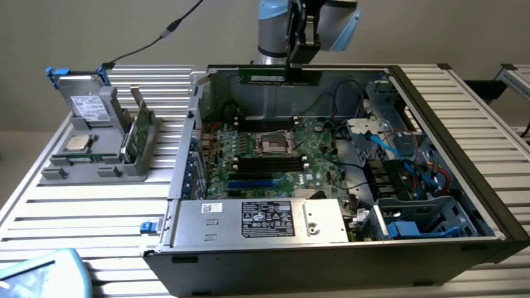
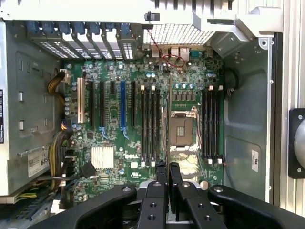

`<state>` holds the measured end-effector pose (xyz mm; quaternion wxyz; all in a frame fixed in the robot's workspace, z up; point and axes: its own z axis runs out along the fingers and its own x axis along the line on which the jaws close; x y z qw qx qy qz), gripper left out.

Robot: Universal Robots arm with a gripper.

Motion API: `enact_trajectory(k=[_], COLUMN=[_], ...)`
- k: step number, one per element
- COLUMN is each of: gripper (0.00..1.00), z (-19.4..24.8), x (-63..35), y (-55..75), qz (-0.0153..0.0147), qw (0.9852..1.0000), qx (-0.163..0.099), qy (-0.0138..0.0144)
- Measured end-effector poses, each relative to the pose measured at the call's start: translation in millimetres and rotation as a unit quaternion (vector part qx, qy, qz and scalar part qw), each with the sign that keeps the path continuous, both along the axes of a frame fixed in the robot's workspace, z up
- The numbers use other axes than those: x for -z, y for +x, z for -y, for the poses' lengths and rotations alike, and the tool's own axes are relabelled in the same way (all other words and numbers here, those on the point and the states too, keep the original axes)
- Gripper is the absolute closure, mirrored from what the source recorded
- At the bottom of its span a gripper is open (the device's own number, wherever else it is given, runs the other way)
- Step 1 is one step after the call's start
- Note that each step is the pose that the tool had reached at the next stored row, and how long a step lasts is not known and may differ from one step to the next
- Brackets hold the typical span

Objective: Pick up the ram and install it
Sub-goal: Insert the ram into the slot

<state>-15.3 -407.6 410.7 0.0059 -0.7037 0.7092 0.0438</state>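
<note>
The ram [image 1: 280,76], a long dark green stick, hangs level above the back of the open computer case [image 1: 431,93] with my gripper [image 1: 298,67] shut just right of its middle. In the wrist view my gripper [image 2: 168,168] pinches the ram [image 2: 169,119], seen edge-on as a thin line running over the green motherboard [image 2: 114,157]. That line lies between the socket [image 2: 183,129] and one bank of black memory slots [image 2: 150,124]; a second bank [image 2: 212,124] lies on the socket's other side. The same slots [image 1: 269,164] show on the motherboard [image 1: 311,177] far below the stick.
A grey holder [image 1: 91,167] on the slatted table at the exterior view's left carries a silver processor chip [image 1: 79,143] and an upright green board [image 1: 139,127]. The power supply [image 1: 265,220] spans the case front. Blue cables and drive bays [image 1: 414,186] crowd its right side.
</note>
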Motion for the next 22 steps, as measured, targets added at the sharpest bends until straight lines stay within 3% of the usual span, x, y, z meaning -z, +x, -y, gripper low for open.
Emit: enact_trajectory(k=[12,22], gripper=[0.87,0.87], z=[-0.7,-1.5], x=[20.4,32.2], y=[-9.9,-10.5], qz=[0.0036,0.0056], qw=[1.0,0.9999], qx=[-0.002,-0.009], qy=[-0.0014,-0.0126])
